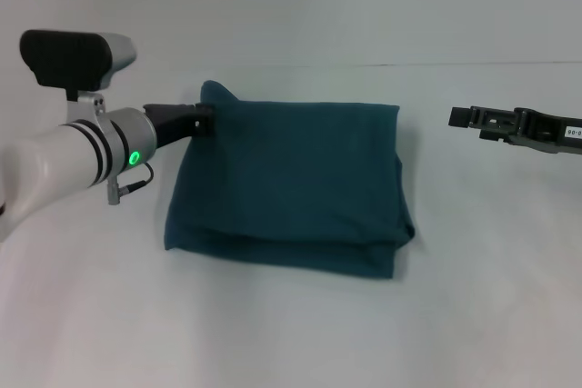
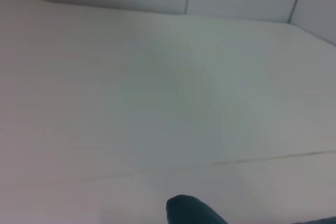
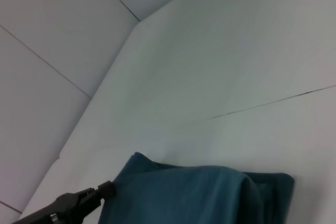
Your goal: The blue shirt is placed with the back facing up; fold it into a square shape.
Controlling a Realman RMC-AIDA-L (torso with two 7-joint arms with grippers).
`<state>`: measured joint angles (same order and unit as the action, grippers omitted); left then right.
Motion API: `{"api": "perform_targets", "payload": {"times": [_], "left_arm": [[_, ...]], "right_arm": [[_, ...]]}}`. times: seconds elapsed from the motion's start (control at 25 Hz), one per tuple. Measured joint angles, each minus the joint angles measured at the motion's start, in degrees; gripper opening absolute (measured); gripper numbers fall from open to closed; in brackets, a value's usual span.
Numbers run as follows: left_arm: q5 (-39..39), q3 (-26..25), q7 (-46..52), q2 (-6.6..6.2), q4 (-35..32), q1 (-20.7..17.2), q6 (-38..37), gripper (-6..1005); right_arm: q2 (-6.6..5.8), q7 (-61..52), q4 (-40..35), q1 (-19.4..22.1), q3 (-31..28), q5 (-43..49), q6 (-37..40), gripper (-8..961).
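Observation:
The blue shirt (image 1: 291, 184) lies folded into a rough square in the middle of the white table. Its far left corner rises in a small peak. My left gripper (image 1: 205, 121) is at that corner, shut on the fabric just below the peak. The right wrist view shows the same: the left gripper (image 3: 106, 189) pinches the edge of the blue shirt (image 3: 199, 195). A small dark fold of the blue shirt (image 2: 190, 211) shows in the left wrist view. My right gripper (image 1: 457, 117) hovers to the right of the shirt, apart from it.
The white table (image 1: 291, 333) stretches all round the shirt. A thin seam (image 1: 455, 64) runs across its far side. Pale panelled walls (image 3: 58, 35) stand behind the table.

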<state>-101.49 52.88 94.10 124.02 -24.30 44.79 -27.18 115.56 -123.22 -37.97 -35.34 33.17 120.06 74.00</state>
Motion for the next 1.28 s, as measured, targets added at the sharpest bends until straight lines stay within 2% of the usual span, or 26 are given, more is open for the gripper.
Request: {"api": "perform_targets", "payload": {"times": [0.28,0.52,0.88,1.04,1.28], "left_arm": [[0.01,-2.66,0.03,-0.33,-0.87,-0.33,0.63,77],[0.01,-4.44,0.08,-0.22,-2.53,-2.40,0.49,93],[-0.02,-4.36,0.21,-0.05,-3.01,-3.17,-1.42,118],[-0.03,-4.49,0.07,-0.02,-4.83,-4.27,-5.53,128],[2.84,-5.21,0.23,0.10,-9.85,-8.04,-11.60,145]], "right_arm": [[0.00,0.00,0.00,-0.04,-0.25,0.00,0.00,917],[-0.06,0.00,0.00,-0.40,0.03,0.00,0.00,917],[-0.01,0.23,0.00,-0.60,0.06,0.00,-0.01,918],[0.11,0.60,0.02,-0.57,0.11,0.01,-0.01,918],[0.24,2.30,0.06,-0.21,0.04,0.01,-0.04,918]]}}
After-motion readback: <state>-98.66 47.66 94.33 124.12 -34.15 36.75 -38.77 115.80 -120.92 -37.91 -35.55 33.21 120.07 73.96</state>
